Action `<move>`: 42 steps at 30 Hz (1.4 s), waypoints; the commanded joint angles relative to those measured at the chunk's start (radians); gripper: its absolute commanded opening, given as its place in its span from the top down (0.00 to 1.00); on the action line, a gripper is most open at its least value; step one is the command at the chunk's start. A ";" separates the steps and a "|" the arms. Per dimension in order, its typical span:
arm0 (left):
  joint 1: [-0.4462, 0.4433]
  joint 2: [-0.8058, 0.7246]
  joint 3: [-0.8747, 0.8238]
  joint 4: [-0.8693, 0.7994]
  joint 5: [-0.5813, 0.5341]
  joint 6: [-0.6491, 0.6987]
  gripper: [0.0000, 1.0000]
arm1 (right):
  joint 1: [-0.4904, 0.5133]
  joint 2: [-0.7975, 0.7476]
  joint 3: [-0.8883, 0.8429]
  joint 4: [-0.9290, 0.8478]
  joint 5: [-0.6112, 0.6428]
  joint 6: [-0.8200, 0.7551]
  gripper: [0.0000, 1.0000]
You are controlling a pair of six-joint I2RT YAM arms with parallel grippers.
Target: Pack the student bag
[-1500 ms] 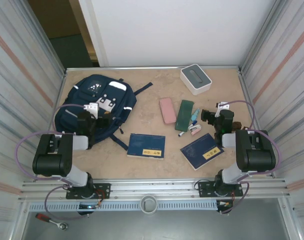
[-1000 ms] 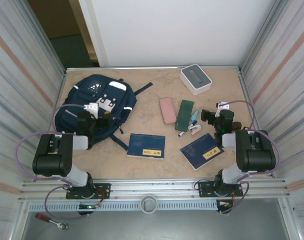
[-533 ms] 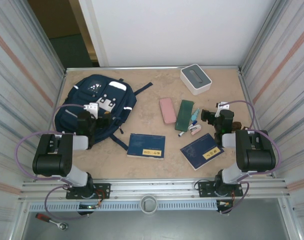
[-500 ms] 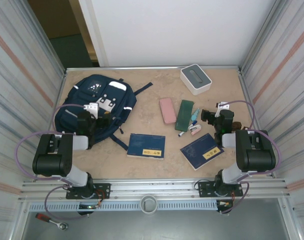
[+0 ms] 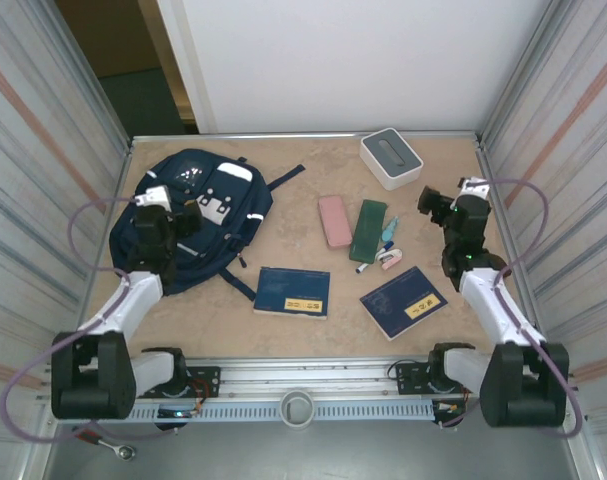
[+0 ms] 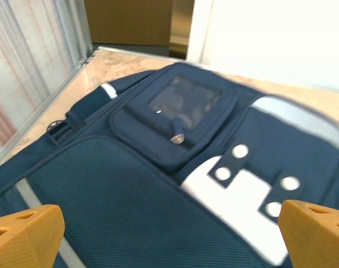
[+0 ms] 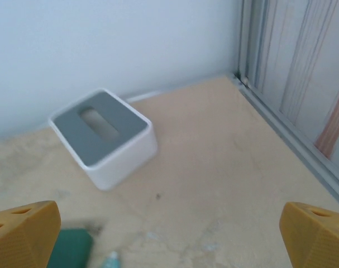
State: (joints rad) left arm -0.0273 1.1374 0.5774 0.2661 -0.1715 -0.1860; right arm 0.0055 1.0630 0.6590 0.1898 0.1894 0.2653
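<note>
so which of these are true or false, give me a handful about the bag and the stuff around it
1. The student bag lies on the table on the left arm's side. True.
2. The left fingers are clamped on the bag. False: they stand wide open over it, holding nothing.
3. The white box sits at the far edge, near the back wall. True.
4. Both navy booklets are already inside the bag. False: both lie flat on the table between the arms.
5. The pink case lies beside the green case. True.
</note>
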 commanded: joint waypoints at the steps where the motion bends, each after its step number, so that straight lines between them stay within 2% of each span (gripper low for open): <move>1: -0.061 0.012 0.057 -0.195 0.130 -0.166 0.01 | 0.049 -0.005 0.064 -0.257 -0.124 0.101 0.01; 5: -0.209 0.198 0.287 -0.400 0.066 -0.141 0.01 | 0.188 0.083 0.143 -0.319 -0.116 0.107 0.01; 8: -0.258 0.398 0.487 -0.574 -0.004 -0.084 0.07 | 0.264 0.167 0.199 -0.323 -0.098 0.092 0.01; 13: -0.261 0.665 0.752 -0.769 -0.028 -0.032 0.15 | 0.307 0.292 0.290 -0.353 -0.096 0.074 0.01; 18: -0.254 0.836 0.915 -0.812 -0.015 0.005 0.21 | 0.323 0.372 0.325 -0.355 -0.122 0.078 0.01; 21: -0.252 0.924 1.002 -0.851 0.027 0.037 0.32 | 0.335 0.404 0.337 -0.371 -0.126 0.081 0.01; 27: -0.268 0.979 1.007 -0.804 0.240 0.186 0.45 | 0.349 0.424 0.380 -0.451 -0.142 0.075 0.01; 31: -0.288 1.006 1.051 -0.813 0.353 0.293 0.47 | 0.352 0.425 0.399 -0.467 -0.188 0.102 0.01; 36: -0.337 1.071 1.191 -0.874 0.468 0.373 0.47 | 0.365 0.443 0.397 -0.449 -0.256 0.164 0.01; 40: -0.395 1.113 1.339 -0.926 0.480 0.449 0.45 | 0.396 0.504 0.438 -0.439 -0.287 0.194 0.00; 42: -0.398 1.093 1.369 -0.928 0.464 0.433 0.44 | 0.413 0.541 0.469 -0.429 -0.283 0.197 0.01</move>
State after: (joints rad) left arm -0.3992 2.2421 1.8858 -0.6033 0.2195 0.1883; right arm 0.3962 1.5623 1.0733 -0.2405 -0.0616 0.4202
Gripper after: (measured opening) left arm 0.563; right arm 0.994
